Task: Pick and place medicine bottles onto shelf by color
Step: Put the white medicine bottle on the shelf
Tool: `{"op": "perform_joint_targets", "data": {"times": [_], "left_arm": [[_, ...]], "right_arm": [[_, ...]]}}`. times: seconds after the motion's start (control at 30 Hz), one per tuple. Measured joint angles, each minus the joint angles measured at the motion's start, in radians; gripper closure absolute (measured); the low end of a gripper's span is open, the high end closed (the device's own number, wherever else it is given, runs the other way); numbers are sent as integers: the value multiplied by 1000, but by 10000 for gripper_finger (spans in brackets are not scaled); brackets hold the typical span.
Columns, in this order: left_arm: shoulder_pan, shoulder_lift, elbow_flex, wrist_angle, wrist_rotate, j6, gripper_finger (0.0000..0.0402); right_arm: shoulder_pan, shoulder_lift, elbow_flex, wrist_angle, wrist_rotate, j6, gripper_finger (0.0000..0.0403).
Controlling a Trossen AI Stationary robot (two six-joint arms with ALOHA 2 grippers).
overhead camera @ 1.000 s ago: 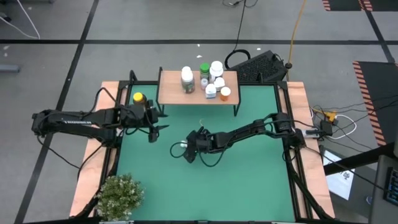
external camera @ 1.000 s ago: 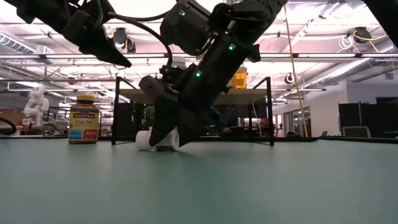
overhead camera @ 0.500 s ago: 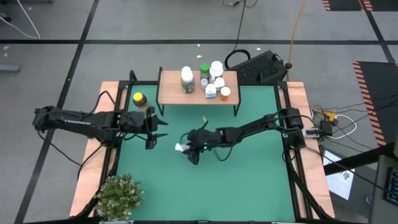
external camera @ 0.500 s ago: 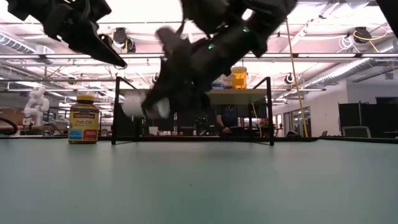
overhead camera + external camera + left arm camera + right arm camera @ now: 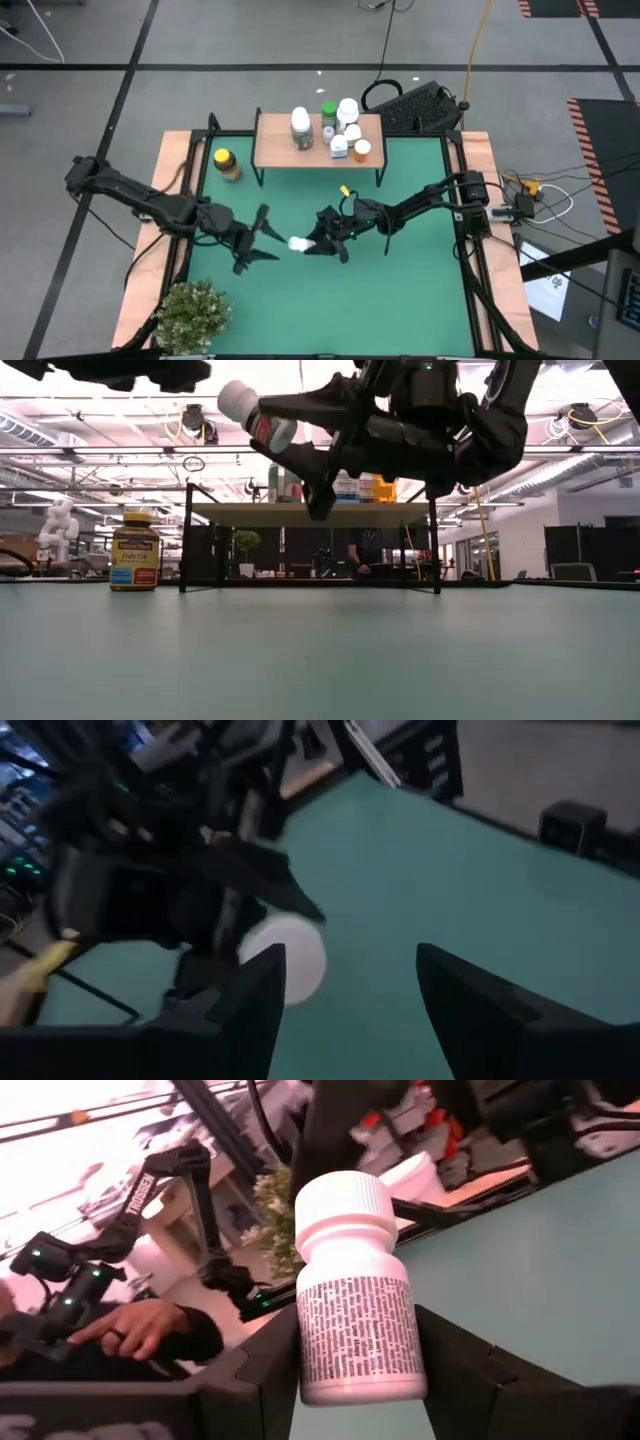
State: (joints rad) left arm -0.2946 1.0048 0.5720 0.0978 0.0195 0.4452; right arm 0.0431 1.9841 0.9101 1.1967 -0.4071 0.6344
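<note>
Between our right gripper's (image 5: 350, 1380) closed fingers we hold a white bottle (image 5: 352, 1295), lifted off the green mat (image 5: 400, 280), cap pointing at our left gripper (image 5: 255, 238). That gripper's jaws stand open, just beside the cap. Beyond both, the shelf (image 5: 275, 150) carries more bottles.
</note>
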Motion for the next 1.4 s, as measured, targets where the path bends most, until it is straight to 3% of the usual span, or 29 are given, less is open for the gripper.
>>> {"op": "perform_joint_targets", "data": {"times": [0.23, 0.4, 0.73, 0.93, 1.17, 1.4], "left_arm": [[-3, 172, -1, 207, -24, 17, 123], [-1, 187, -1, 255, -59, -11, 105], [6, 159, -1, 238, -121, -55, 127], [6, 186, -1, 316, -19, -66, 124], [11, 273, -1, 454, -12, -115, 127], [17, 286, -1, 479, 12, -126, 166]], "right_arm": [[25, 2, 22, -23, -31, -36, 243], [27, 1, 25, -19, -30, -54, 244], [27, -2, 28, -7, -92, -124, 244], [27, -2, 28, -1, -92, -161, 245], [27, -2, 28, -3, -95, -201, 245], [28, -2, 27, -3, -95, -230, 245]]}}
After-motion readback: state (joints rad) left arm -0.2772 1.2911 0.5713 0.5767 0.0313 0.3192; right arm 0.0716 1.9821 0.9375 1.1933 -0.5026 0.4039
